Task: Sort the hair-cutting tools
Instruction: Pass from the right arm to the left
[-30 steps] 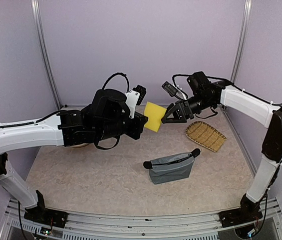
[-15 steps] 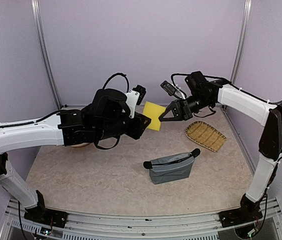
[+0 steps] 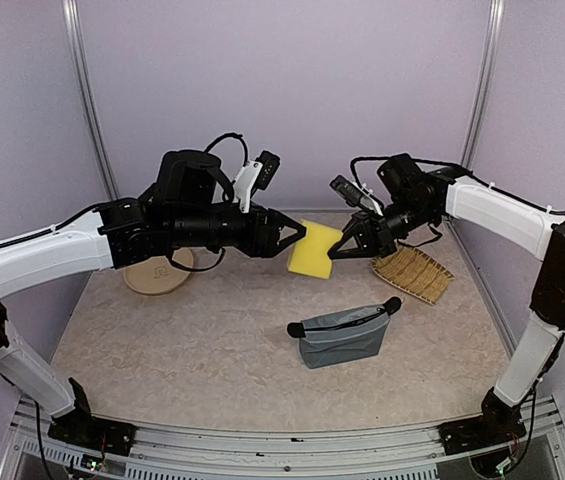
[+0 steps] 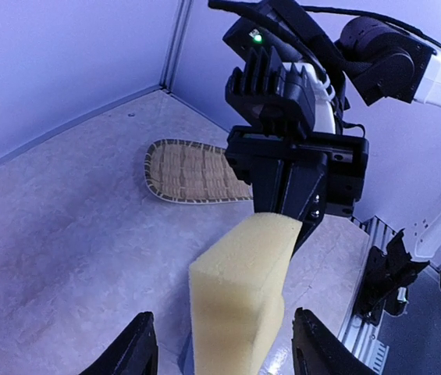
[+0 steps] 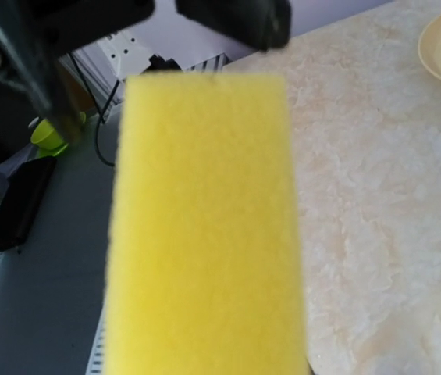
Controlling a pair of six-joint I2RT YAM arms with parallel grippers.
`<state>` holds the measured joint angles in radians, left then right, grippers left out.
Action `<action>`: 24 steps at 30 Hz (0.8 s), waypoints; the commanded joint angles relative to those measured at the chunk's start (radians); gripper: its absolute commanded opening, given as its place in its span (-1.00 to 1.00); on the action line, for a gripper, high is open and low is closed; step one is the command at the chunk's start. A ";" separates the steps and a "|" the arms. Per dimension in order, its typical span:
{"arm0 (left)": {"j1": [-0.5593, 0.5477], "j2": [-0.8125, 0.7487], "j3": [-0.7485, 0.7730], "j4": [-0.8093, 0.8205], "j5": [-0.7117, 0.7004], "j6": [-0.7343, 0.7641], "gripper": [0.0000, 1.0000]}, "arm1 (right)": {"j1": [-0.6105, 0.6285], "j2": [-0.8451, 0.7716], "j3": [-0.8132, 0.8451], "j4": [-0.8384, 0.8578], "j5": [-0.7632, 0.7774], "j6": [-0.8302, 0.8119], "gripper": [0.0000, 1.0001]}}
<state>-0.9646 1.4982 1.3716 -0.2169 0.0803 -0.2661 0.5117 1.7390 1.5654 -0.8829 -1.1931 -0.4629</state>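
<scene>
The right pincer [image 3: 338, 250] is clamped on one edge of the yellow sponge [image 3: 312, 250], holding it in the air above the table [image 3: 192, 340]. The left pincer [image 3: 295, 237] stands open, fingers spread either side of the sponge's other end.

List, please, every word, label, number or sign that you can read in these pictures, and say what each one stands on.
None: no view shows readable text.
The yellow sponge, the grey pouch, the woven tray, the round plate and the table show no lettering.
A small green light glows in the left wrist view, with no writing beside it.
</scene>
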 commanded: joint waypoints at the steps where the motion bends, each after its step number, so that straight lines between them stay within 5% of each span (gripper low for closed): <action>1: 0.011 0.007 -0.005 0.005 0.199 -0.003 0.10 | 0.010 -0.054 -0.005 0.000 -0.023 -0.029 -1.00; 6: 0.003 0.066 0.028 -0.011 0.248 0.008 0.09 | 0.010 -0.056 -0.006 0.001 -0.027 -0.024 -1.00; 16: 0.016 0.102 0.052 -0.001 0.289 0.011 -0.26 | 0.010 -0.060 -0.011 -0.034 -0.043 -0.071 -1.00; 24: 0.037 0.098 0.025 -0.004 0.245 0.006 0.06 | 0.010 -0.080 -0.005 -0.073 -0.083 -0.126 -1.00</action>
<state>-0.9417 1.5909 1.3922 -0.2253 0.3191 -0.2623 0.5117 1.7042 1.5600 -0.9344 -1.2335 -0.5472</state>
